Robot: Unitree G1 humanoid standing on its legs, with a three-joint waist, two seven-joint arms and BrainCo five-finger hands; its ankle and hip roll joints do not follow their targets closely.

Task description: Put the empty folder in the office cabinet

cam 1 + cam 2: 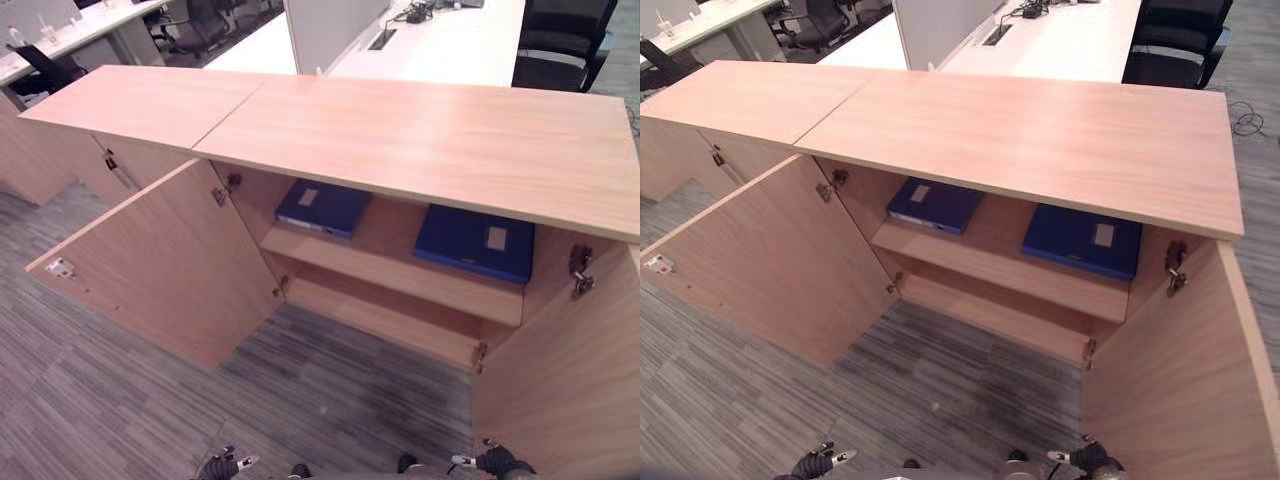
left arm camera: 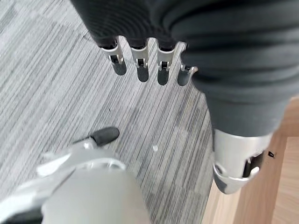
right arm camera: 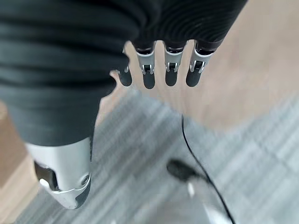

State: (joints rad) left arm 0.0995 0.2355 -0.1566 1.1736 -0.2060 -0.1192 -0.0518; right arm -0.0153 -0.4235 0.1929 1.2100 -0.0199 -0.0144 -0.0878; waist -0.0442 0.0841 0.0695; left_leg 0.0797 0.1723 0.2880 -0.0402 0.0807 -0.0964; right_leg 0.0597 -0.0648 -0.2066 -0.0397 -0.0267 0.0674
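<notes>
Two blue folders (image 1: pixel 322 207) (image 1: pixel 474 241) lie on one shelf (image 1: pixel 390 268) in the open cabinet (image 1: pixel 430 140), and the left hand (image 2: pixel 140 63) and right hand (image 3: pixel 159 70) hang with straight fingers, holding nothing.

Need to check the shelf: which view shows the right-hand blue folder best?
The left eye view: the right-hand blue folder lies flat on the cabinet's upper shelf, its label showing. The right eye view shows the same. The wrist views show floor and cabinet wood.
</notes>
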